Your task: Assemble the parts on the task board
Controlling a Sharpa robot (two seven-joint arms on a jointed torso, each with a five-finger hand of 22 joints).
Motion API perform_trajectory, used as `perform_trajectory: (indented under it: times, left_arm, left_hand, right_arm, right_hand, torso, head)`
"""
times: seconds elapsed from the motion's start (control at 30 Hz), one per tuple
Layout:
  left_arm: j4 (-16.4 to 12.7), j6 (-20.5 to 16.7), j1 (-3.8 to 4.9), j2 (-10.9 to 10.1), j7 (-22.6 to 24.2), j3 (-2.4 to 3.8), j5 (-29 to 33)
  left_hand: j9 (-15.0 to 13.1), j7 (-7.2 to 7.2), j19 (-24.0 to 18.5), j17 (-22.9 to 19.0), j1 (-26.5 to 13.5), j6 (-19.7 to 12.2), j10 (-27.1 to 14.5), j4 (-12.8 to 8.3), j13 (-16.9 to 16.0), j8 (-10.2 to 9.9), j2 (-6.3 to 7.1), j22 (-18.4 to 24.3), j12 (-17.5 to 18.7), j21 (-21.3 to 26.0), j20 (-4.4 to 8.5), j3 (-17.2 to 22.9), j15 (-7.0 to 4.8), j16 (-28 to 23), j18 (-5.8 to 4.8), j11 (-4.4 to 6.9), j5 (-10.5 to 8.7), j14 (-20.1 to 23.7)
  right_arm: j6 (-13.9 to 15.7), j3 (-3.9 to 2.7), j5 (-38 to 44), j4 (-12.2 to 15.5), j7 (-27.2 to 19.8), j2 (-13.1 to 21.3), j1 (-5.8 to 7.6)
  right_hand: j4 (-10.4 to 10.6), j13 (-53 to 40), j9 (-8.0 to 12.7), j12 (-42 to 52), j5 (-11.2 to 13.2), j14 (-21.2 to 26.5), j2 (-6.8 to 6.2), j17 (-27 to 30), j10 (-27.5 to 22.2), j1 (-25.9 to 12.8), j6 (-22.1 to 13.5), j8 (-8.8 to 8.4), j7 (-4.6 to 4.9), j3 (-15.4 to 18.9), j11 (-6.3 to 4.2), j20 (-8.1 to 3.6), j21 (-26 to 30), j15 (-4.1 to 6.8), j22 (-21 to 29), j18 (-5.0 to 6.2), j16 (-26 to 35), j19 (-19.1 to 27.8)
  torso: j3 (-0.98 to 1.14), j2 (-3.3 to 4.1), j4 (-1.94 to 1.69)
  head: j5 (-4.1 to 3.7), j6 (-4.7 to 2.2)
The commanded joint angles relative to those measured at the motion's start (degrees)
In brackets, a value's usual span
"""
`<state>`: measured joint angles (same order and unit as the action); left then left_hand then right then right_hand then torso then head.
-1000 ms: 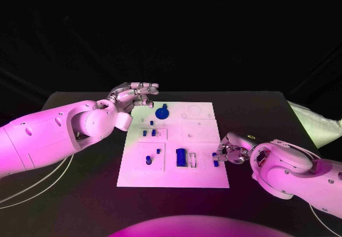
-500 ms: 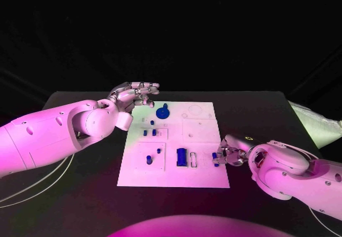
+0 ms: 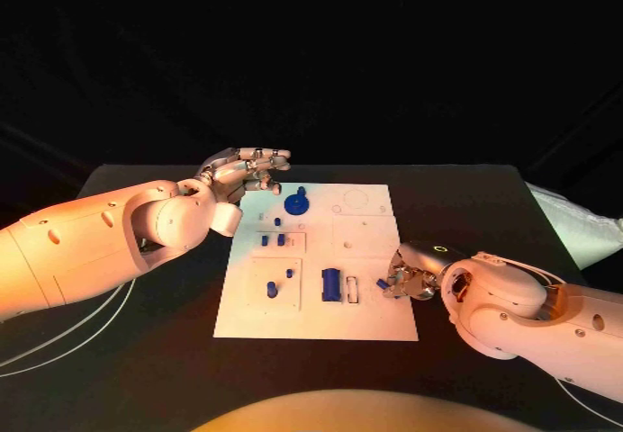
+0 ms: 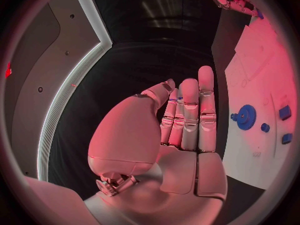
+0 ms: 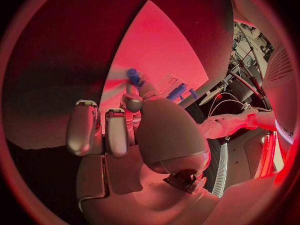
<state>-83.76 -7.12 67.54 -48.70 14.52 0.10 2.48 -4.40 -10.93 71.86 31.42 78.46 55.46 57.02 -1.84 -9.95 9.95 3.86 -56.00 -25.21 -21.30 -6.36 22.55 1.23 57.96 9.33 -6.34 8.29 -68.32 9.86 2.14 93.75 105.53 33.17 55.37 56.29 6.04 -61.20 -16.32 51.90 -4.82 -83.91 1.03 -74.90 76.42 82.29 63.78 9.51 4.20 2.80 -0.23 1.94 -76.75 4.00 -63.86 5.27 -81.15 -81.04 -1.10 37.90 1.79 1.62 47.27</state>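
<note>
The white task board (image 3: 376, 324) lies in the middle of the table. On it are a blue gear (image 3: 296, 206), a blue block (image 3: 329, 286) and several small blue pegs (image 3: 270, 290). My right hand (image 3: 413, 274) is at the board's right edge and pinches a small blue peg (image 3: 385, 284), which is tilted between its fingertips. In the right wrist view that peg (image 5: 133, 76) sticks out past the fingertips (image 5: 131, 101). My left hand (image 3: 247, 170) hovers over the board's far left corner with its fingers extended and holds nothing. The left wrist view shows the gear (image 4: 245, 117) beside my left hand (image 4: 184, 130).
A narrow empty frame (image 3: 350, 290) sits just right of the blue block. A pale bag (image 3: 572, 225) lies off the table's right edge. Black table surface surrounds the board on all sides.
My right hand has moved a little left over the board's edge, and the blue peg that stood there now leans between its fingertips. The left arm has stayed put.
</note>
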Motion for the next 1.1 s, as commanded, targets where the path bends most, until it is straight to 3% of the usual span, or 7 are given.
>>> perform_trajectory:
  times: [0.03, 0.27, 0.33, 0.5, 0.7, 0.97, 1.1]
  left_arm:
    - [0.0, 1.2, -0.01, 0.1, 0.3, 0.02, -0.3]
    - [0.0, 1.2, -0.01, 0.2, 0.3, 0.01, -0.3]
    - [0.0, 1.3, -0.01, 0.2, 0.3, 0.01, -0.5]
    - [-0.1, 1.5, -0.01, 0.2, 0.1, 0.01, -1.0]
    - [-0.1, 1.6, -0.01, 0.2, 0.0, 0.01, -1.1]
    - [-0.2, 1.5, -0.01, 0.1, 0.0, 0.01, -1.2]
    - [-0.2, 1.5, -0.01, 0.1, -0.1, 0.01, -1.2]
  left_hand:
    - [0.0, 0.04, 0.1, 0.0, -0.7, -0.3, -0.5, -0.3, 0.0, 0.2, 0.06, 0.1, -0.2, 0.3, -0.32, 0.2, 0.06, 0.1, 0.94, 0.03, 0.32, 0.3]
    - [0.0, 0.03, 0.1, -0.1, -0.7, -0.4, -0.5, -0.3, 0.0, 0.2, 0.08, 0.1, -0.2, 0.3, -0.33, 0.1, 0.07, 0.1, 0.94, 0.02, 0.32, 0.3]
    - [0.0, 0.04, 0.1, -0.1, -0.7, -0.4, -0.6, -0.3, 0.0, 0.3, 0.12, 0.1, -0.3, 0.3, -0.33, 0.1, 0.08, 0.1, 0.94, 0.03, 0.31, 0.3]
    - [0.0, 0.03, 0.1, -0.2, -0.7, -0.5, -0.6, -0.4, 0.0, 0.3, 0.26, 0.1, -0.3, 0.3, -0.35, 0.1, 0.08, 0.1, 0.95, 0.01, 0.28, 0.4]
    - [0.0, 0.03, 0.1, -0.2, -0.7, -0.5, -0.6, -0.4, 0.0, 0.3, 0.26, 0.1, -0.3, 0.3, -0.35, 0.1, 0.08, 0.1, 0.95, 0.01, 0.28, 0.4]
    - [0.0, 0.03, 0.1, -0.2, -0.7, -0.5, -0.7, -0.4, 0.0, 0.4, 0.26, 0.1, -0.4, 0.3, -0.35, 0.0, 0.09, 0.1, 0.95, 0.01, 0.26, 0.4]
    - [0.0, 0.03, 0.1, -0.2, -0.7, -0.5, -0.7, -0.4, 0.0, 0.4, 0.26, 0.1, -0.4, 0.3, -0.36, 0.0, 0.09, 0.1, 0.95, 0.01, 0.26, 0.4]
  right_arm:
    - [-5.7, 0.54, 4.7, -0.8, 0.7, -0.5, -0.67]
    - [-7.9, 0.6, 7.9, -1.3, 0.7, -1.3, -0.73]
    - [-8.6, 0.62, 8.3, -1.4, 0.8, -1.4, -0.74]
    - [-8.9, 0.66, 8.6, -1.5, 0.9, -1.8, -0.75]
    - [-5.6, 0.68, 7.2, -1.3, 0.9, -1.9, -0.75]
    - [1.7, 0.65, 1.0, 0.5, 0.8, -1.3, -0.72]
    - [5.6, 0.62, -7.7, 1.2, 0.2, -1.0, -0.44]
  right_hand:
    - [-1.7, 0.2, 0.1, -0.5, 0.5, -3.6, 0.52, -2.2, -0.6, 2.3, 0.4, -0.29, 0.04, -1.1, -0.24, -0.32, 0.3, 0.46, 0.0, -0.37, 0.3, -0.1]
    - [-3.5, 0.5, 0.4, -1.3, -2.9, -3.6, 0.5, -2.1, -1.0, 3.1, 0.8, -0.83, 0.2, -3.7, -0.13, -0.21, 0.3, 0.33, 0.0, -0.38, 0.4, -0.1]
    - [-3.4, 0.3, 0.4, -1.0, -3.7, -3.6, 0.41, -2.2, -0.8, 2.6, 1.2, -0.76, 0.07, -4.1, -0.19, -0.2, 0.3, 0.36, -0.1, -0.39, 0.4, -0.1]
    - [-2.8, -0.3, 0.4, -0.2, -5.3, -3.7, 0.0, -2.4, -0.2, 0.5, 1.7, -0.8, -0.25, -5.0, -0.44, -0.32, 0.1, 0.53, -0.4, -0.43, 0.3, -0.3]
    - [-1.8, -0.9, 0.4, 0.5, -11.9, -3.8, -0.57, -2.9, 0.4, -2.2, 1.8, -0.99, -0.53, -7.8, -0.71, -0.57, -0.1, 0.73, -0.9, -0.5, 0.0, -0.5]
    - [0.1, -2.0, 0.1, 1.6, -14.8, -4.0, -2.02, -3.7, 1.3, -5.9, 2.0, -1.0, -0.71, -11.3, -0.81, -0.78, -0.7, 0.89, -1.8, -0.65, -0.6, -0.9]
    - [0.3, -2.5, 0.0, 2.2, -15.2, -4.1, -2.4, -4.1, 1.6, -6.4, 2.1, -0.98, -0.72, -12.2, -0.84, -0.82, -0.9, 0.92, -2.3, -0.73, -1.0, -1.0]
  torso:
    - [-0.02, -0.05, 0.07]
    - [-0.06, -0.09, 0.03]
    - [-0.06, -0.03, -0.02]
    - [-0.05, 0.02, -0.02]
    - [-0.08, -0.07, -0.01]
    - [-0.03, -0.06, -0.04]
    - [-0.08, -0.08, 0.01]
  head:
    - [0.03, 0.0]
    - [-0.06, -0.14]
    - [-0.06, -0.47]
    - [-0.02, -0.43]
    - [0.0, -0.29]
    - [0.22, -0.23]
    - [0.17, -0.25]
